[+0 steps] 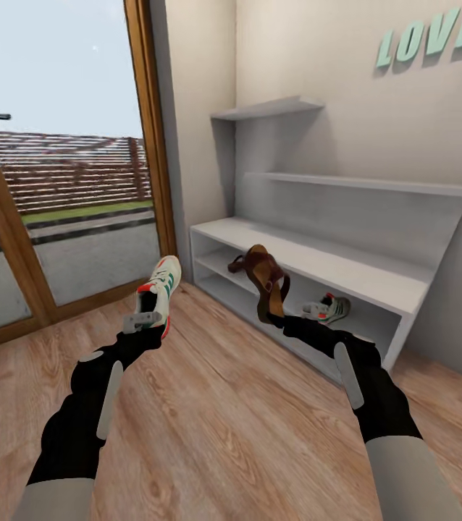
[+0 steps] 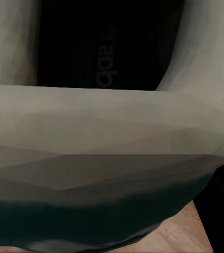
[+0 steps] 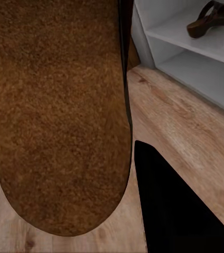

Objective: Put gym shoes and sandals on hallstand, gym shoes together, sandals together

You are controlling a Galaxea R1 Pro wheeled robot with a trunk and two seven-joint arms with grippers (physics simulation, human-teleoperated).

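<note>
Left gripper [image 1: 146, 319] clamps a sneaker [image 1: 160, 288], lifted off the floor [image 1: 209, 427], short of the shoe rack [image 1: 311, 255]. Right gripper [image 1: 278, 318] grips a sandal [image 1: 266, 278] upright, just before the rack. Second sandal [image 1: 235, 265] on the middle shelf; second sneaker [image 1: 326, 308] there too. Two shoes placed; two carried ones remain, each to go beside its mate.

We log one sneaker [image 1: 160, 289] and one sandal [image 1: 266, 278] held upright above the floor [image 1: 224, 427]; their mates, sandal [image 1: 235, 264] and sneaker [image 1: 327, 308], lie inside the rack [image 1: 311, 264].

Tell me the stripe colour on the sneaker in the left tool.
Green stripes on the white sneaker, clearest in the head view.
</note>
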